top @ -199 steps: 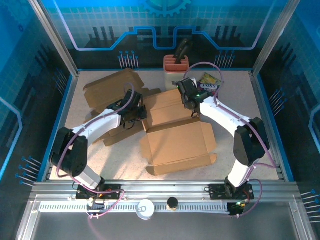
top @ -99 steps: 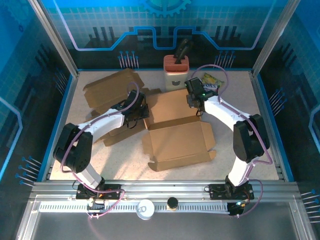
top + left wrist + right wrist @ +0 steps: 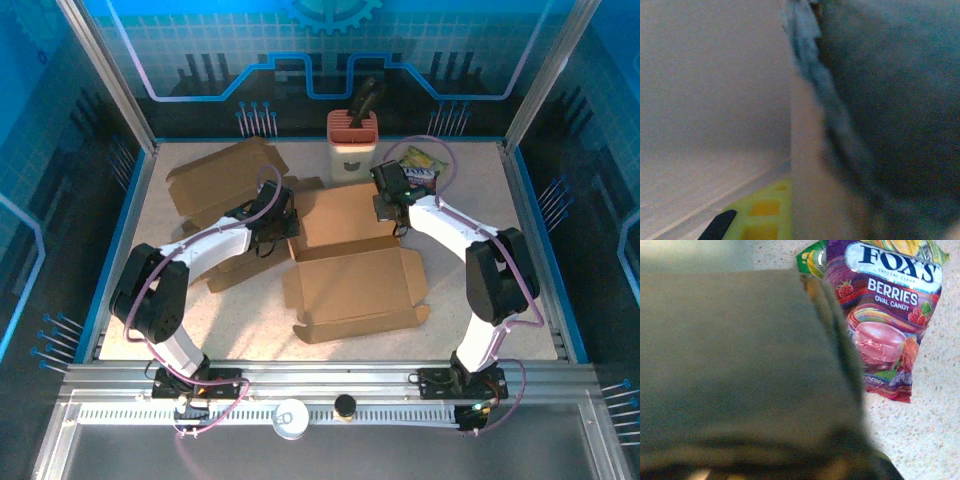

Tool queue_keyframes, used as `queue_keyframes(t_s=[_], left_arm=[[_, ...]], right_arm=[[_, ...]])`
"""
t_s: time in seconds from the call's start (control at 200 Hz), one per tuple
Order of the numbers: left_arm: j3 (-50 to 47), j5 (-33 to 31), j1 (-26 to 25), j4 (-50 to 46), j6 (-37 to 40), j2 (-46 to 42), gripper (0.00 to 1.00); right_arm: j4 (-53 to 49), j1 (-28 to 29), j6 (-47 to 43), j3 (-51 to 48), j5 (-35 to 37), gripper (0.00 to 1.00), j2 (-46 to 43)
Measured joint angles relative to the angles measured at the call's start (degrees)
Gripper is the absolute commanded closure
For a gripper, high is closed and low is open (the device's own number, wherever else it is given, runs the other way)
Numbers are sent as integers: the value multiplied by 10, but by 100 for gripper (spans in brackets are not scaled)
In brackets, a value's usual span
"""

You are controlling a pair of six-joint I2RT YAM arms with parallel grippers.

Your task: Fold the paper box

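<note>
Compared with a second ago, the right gripper (image 3: 390, 210) is shifted toward 3 o'clock, and the paper box (image 3: 355, 290) is nudged slightly toward 12. The box is laid open mid-surface (image 3: 230, 320), its long axis set from 9 to 3 o'clock. Both the right and the left gripper (image 3: 272, 222) are held pressed together.

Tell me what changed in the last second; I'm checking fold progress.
The right gripper slid slightly right along the rear panel of the paper box, and the left gripper edged right. The box base shifted slightly back, while the candy bag and spare cardboard stayed put.
</note>
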Motion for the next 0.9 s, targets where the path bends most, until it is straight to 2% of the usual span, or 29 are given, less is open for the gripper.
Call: queue_keyframes(t_s=[0.335,0.515,0.65,0.73,0.9], left_arm=[[18,-22,-3,-13,2,15,100],[18,-29,-6,-11,2,26,91],[18,-36,-7,-2,2,35,90],[18,-42,-8,2,4,42,85],[18,-60,-14,5,4,46,86]], right_arm=[[-11,12,45,-1,25,100,0],[-24,14,54,-1,25,100,0],[-31,14,58,-1,25,100,0],[-35,14,58,-1,25,100,0],[-43,14,62,-1,25,100,0]])
